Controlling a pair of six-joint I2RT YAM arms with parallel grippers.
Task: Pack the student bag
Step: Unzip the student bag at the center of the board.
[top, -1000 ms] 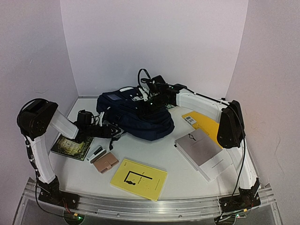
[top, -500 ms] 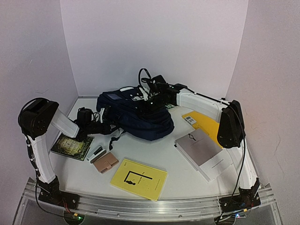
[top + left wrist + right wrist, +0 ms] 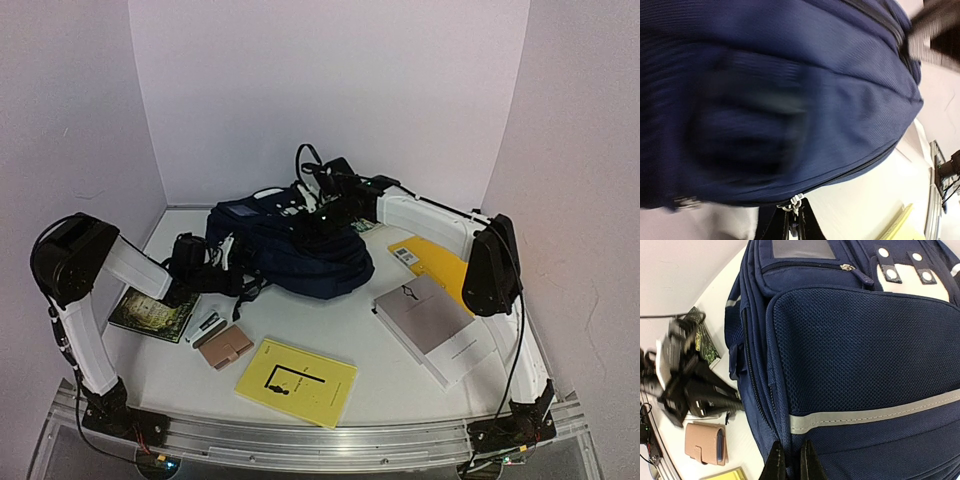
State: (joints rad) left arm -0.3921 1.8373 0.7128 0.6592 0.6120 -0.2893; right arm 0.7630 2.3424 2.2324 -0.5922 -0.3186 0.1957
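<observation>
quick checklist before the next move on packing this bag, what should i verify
1. Left gripper shut: ok, closed right at a zipper pull.
2. Zipper pull really pinched: cannot tell, the left wrist view is blurred.
3. Right gripper shut: ok, tips over the student bag; whether it holds fabric, cannot tell.
4. Compartment open for loading: not ok, no opening shows in any view.
5. Items packed: not ok, the yellow book, grey book and pink wallet lie out on the table.
</observation>
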